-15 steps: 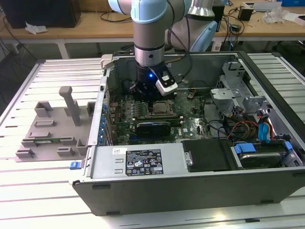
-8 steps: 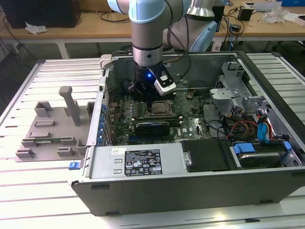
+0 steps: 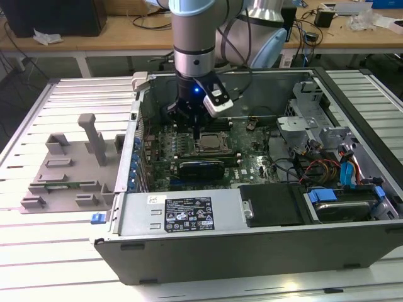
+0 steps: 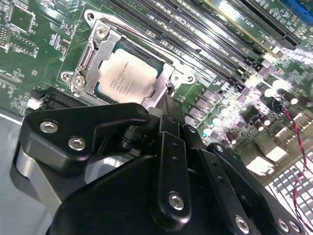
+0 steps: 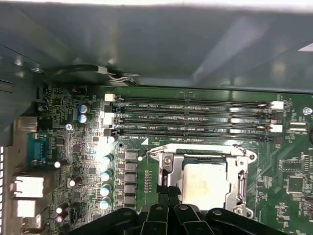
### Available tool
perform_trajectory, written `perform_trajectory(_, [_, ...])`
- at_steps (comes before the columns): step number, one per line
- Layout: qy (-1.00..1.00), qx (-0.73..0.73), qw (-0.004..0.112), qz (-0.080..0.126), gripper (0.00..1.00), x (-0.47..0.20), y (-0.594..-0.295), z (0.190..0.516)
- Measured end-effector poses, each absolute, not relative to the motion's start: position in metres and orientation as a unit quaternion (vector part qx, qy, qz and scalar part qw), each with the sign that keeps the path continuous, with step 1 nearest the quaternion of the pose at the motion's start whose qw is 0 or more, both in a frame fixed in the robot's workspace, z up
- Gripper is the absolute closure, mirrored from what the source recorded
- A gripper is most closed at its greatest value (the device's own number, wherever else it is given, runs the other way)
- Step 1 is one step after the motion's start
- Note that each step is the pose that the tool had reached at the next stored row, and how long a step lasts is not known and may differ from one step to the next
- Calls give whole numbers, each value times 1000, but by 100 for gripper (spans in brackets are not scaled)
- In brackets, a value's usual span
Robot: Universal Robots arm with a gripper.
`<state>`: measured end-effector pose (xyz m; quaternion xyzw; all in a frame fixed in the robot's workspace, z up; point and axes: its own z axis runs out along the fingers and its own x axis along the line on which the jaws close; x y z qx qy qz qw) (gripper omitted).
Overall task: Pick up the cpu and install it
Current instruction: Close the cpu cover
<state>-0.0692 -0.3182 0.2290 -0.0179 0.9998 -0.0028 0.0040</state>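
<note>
The cpu (image 3: pixel 210 143) (image 4: pixel 128 73) (image 5: pixel 205 183) lies flat in the metal-rimmed socket frame (image 4: pixel 98 44) (image 5: pixel 240 169) on the green motherboard (image 3: pixel 252 160), inside the open computer case. Its silver-grey top faces up. My gripper (image 3: pixel 198 133) (image 4: pixel 168 105) (image 5: pixel 171 192) hangs just above the board at the socket's edge, beside the cpu. Its fingers are drawn together and hold nothing.
A grey plastic tray (image 3: pixel 47 182) with upright posts sits outside the case on the exterior view's left. Memory slots (image 5: pixel 195 117) run beside the socket. A silver-grey power supply (image 3: pixel 182 214), a drive cage (image 3: pixel 302 119) and coloured cables (image 3: pixel 346 170) crowd the case's front and right.
</note>
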Motion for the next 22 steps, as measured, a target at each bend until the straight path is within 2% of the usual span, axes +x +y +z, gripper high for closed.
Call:
perform_trajectory(6, [1000,-18,4,-3,89,-69,-318,242])
perform_trajectory(22, [1000,-18,2,-3,89,-35,-319,243])
